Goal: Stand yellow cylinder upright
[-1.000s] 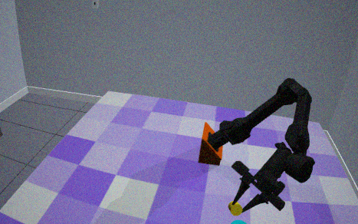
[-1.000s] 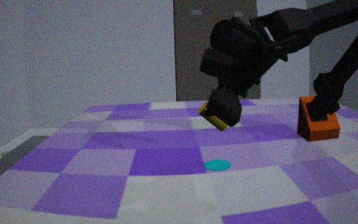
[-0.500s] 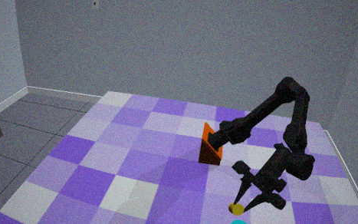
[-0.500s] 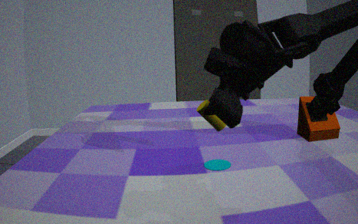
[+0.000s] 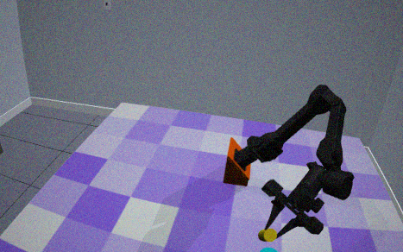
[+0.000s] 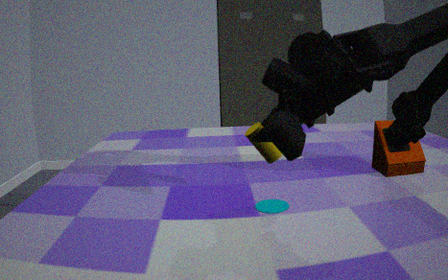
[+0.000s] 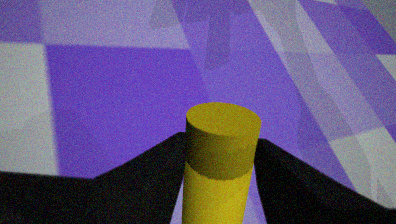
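Note:
The yellow tall cylinder (image 5: 269,235) (image 6: 270,151) (image 7: 217,195) is tilted, neither flat nor upright; in the exterior view its upper end leans left. My gripper (image 5: 272,233) (image 6: 267,139) (image 7: 220,144) is shut on it, with one finger on each side, and holds it in the air above the table. One end face shows between the fingers in the wrist view. The cyan circle (image 5: 268,249) (image 6: 272,206) lies flat on the table, nearer to the exterior view than the cylinder. It is cut off at the bottom of the top view and not seen in the wrist view.
An orange wedge-shaped block (image 5: 236,173) (image 6: 402,168) stands at the arm's base, well away from the held cylinder. The table (image 5: 81,168) (image 6: 205,245) has a purple and white checkered top. Shadows of the arm fall across it.

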You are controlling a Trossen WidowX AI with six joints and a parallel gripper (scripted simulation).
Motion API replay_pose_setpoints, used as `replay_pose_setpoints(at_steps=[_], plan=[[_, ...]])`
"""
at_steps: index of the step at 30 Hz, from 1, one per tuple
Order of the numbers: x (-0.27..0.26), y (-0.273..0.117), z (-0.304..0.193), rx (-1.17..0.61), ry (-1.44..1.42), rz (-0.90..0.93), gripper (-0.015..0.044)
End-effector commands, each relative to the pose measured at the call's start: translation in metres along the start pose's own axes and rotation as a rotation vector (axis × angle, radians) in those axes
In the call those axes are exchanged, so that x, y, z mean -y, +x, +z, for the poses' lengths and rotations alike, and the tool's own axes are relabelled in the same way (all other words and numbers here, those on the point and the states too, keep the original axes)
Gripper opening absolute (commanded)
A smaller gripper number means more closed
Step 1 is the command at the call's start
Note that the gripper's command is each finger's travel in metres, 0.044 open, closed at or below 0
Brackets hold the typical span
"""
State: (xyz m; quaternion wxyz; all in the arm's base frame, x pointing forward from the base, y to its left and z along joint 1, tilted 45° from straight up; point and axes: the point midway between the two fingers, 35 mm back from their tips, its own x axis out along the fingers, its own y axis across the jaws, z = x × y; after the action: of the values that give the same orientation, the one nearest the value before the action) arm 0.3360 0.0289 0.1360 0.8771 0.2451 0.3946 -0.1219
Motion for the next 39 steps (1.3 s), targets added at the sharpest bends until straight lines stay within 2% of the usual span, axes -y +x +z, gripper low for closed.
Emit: replay_pose_setpoints(at_steps=[1, 39], plan=[[0.000, -0.001, 0.000, 0.026, 0.014, 0.000, 0.0105], [-0.002, -0.018, 0.002, 0.271, 0.141, 0.059, 0.0105]])
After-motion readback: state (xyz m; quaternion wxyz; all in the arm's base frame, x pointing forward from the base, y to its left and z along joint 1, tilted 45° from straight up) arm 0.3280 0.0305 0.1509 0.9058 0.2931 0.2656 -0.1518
